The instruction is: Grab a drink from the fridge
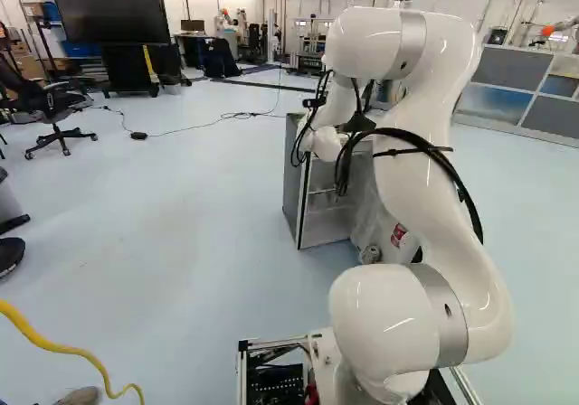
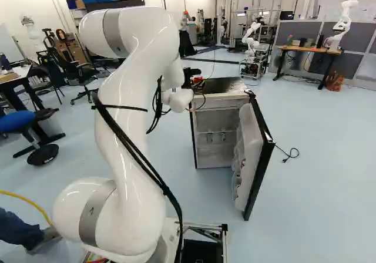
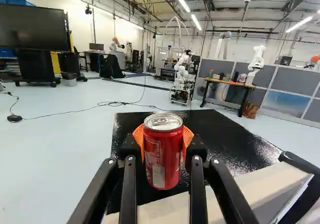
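Pale blue floor [image 1: 181, 224] spreads beneath the whole scene. Grey partition panels [image 1: 507, 69] stand well apart from the arm, toward 2 o'clock. The white arm [image 2: 135, 104] bends up and forward, with black cables [image 2: 141, 157] strapped along it. Far off near 1 o'clock, another robot [image 3: 182, 76] stands beside a wooden-topped table [image 2: 305, 50]. The fridge [image 2: 214, 131] stands at 12 o'clock, its opening toward the base and its black-edged door [image 2: 258, 163] swung wide, hinged on its 3 o'clock side. A large dark screen [image 1: 109, 12] is farther away, near 11 o'clock.

The black tool [image 2: 195, 83] reaches out above the fridge; its 2 fingers are closed around the can, with orange pads [image 3: 188, 136] at the can's 9 and 3 o'clock sides. The red can [image 3: 163, 151] is upright, silver lid up, over the fridge's black top [image 3: 220, 134]. I cannot tell whether its base touches that top.
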Tool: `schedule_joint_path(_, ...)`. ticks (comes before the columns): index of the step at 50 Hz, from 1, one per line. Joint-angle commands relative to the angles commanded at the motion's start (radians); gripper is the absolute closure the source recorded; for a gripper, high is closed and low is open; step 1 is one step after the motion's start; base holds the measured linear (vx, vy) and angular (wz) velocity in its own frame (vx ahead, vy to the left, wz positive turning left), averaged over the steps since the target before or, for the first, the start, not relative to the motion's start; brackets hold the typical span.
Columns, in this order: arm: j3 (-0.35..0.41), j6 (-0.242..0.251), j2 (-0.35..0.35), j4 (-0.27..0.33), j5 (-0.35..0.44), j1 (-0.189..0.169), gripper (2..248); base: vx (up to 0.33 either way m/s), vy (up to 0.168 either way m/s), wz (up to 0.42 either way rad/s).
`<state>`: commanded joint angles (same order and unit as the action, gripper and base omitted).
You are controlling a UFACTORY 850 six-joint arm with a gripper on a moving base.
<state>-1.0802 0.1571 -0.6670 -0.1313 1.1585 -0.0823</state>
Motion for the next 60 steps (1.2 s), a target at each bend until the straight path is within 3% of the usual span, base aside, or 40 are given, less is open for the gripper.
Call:
schedule_joint_path(42,-0.013,0.000,-0.026,0.000,0.000,-0.016,149,0.000,0.000,0.000)
schedule_joint_path(43,-0.013,0.000,-0.026,0.000,0.000,-0.016,118,0.000,0.000,0.000)
schedule_joint_path(47,-0.013,0.000,-0.026,0.000,0.000,-0.016,118,0.000,0.000,0.000)
schedule_joint_path(48,-0.013,0.000,-0.026,0.000,0.000,-0.016,84,0.000,0.000,0.000)
schedule_joint_path(52,-0.013,0.000,-0.026,0.000,0.000,-0.016,84,0.000,0.000,0.000)
schedule_joint_path(53,-0.013,0.000,-0.026,0.000,0.000,-0.016,48,0.000,0.000,0.000)
schedule_joint_path(57,-0.013,0.000,-0.026,0.000,0.000,-0.016,48,0.000,0.000,0.000)
schedule_joint_path(58,-0.013,0.000,-0.026,0.000,0.000,-0.016,12,0.000,0.000,0.000)
schedule_joint_path(60,-0.012,0.000,-0.024,0.000,0.000,-0.016,12,0.000,0.000,0.000)
